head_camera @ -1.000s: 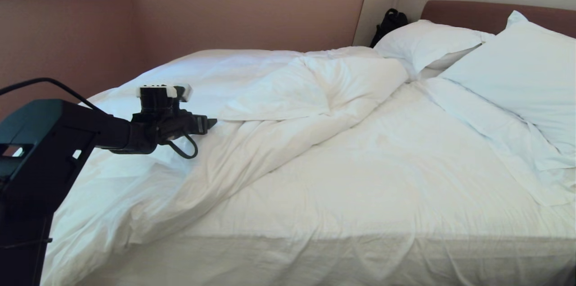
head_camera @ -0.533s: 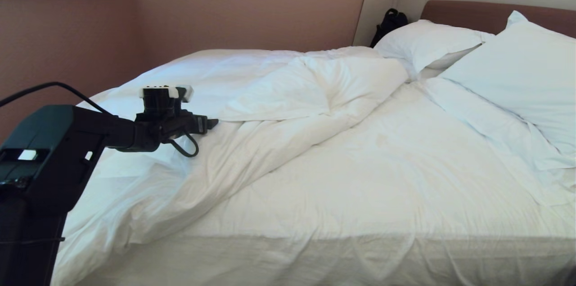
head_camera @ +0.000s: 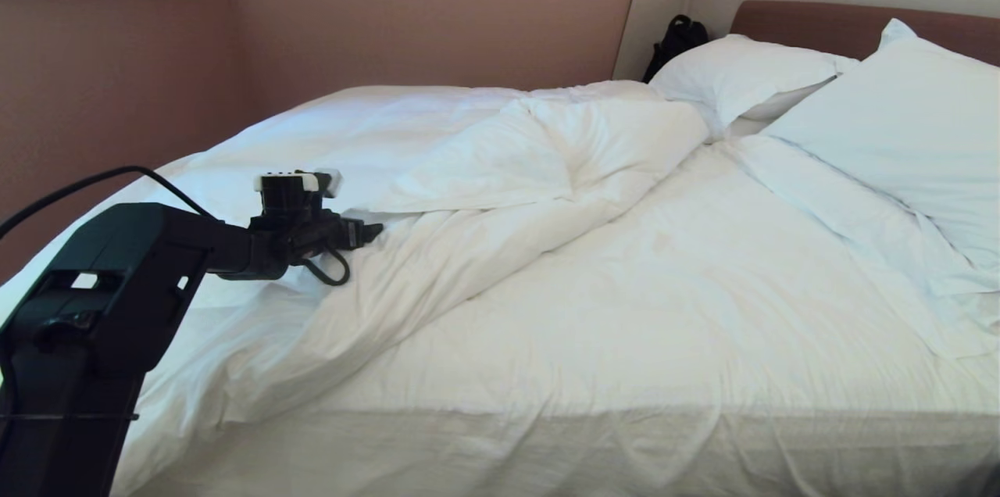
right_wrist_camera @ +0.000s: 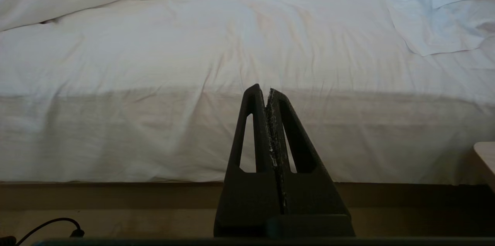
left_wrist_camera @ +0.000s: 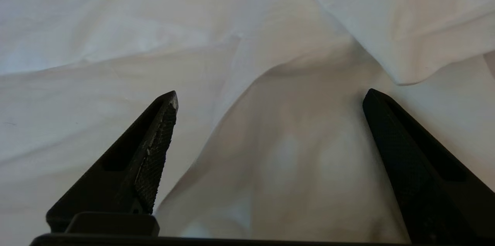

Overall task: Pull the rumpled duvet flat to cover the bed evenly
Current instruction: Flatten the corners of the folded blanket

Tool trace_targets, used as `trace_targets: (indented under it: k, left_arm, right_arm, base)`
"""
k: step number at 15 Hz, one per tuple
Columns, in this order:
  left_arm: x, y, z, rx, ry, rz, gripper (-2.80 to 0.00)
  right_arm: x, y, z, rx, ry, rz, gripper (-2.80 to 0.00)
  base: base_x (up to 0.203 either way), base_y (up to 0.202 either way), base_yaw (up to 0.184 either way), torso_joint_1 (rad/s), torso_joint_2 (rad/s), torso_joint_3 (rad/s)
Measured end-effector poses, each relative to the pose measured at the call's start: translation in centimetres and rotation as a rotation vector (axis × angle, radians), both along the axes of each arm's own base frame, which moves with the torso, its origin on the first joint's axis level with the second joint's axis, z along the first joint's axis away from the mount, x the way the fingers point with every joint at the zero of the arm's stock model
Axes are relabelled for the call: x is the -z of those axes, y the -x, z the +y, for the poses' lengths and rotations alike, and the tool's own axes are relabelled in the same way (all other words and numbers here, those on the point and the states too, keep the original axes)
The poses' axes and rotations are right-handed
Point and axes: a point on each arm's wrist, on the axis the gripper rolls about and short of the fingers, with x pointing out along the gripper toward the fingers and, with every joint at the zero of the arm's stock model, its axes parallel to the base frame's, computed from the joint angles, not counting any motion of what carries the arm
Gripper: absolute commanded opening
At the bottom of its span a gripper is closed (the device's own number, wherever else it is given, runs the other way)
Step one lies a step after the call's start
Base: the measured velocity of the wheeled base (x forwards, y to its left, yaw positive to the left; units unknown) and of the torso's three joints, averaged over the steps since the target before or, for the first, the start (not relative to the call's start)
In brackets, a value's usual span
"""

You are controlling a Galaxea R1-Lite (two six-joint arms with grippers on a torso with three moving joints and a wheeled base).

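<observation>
Head view: high, at the bed's (head_camera: 625,434) long side, facing down and across toward 1 o'clock.
Left wrist view: close over duvet (left_wrist_camera: 270,161) folds.
Right wrist view: low, level, facing the mattress side.
Shared: duvet; mattress edge.
</observation>
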Motion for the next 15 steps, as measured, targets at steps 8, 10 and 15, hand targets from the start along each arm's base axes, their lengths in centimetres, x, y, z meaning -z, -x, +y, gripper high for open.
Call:
trace_targets:
  k: [8, 10, 15]
  left_arm:
    - [3.1, 2.0, -2.7, 0.057, 0.004, 0.029, -2.8]
    - [2.9, 2.2, -3.0, 0.061, 0.012, 0.03, -2.8]
    - [1.3, 2.7, -3.1, 0.052, 0.048, 0.023, -2.8]
  right_arm:
    - [0.0, 0.0, 0.0, 0.0, -0.001, 0.0, -2.8]
    - [0.0, 0.0, 0.0, 0.0, 0.0, 0.0, -2.8]
    - [0.0, 0.0, 0.0, 0.0, -0.001, 0.0, -2.8]
  base:
    - [0.0, 0.0, 0.0, 0.0, 0.0, 0.0]
    - [0.0, 0.0, 0.0, 0.0, 0.0, 0.0]
    - [0.0, 0.0, 0.0, 0.0, 0.0, 0.0]
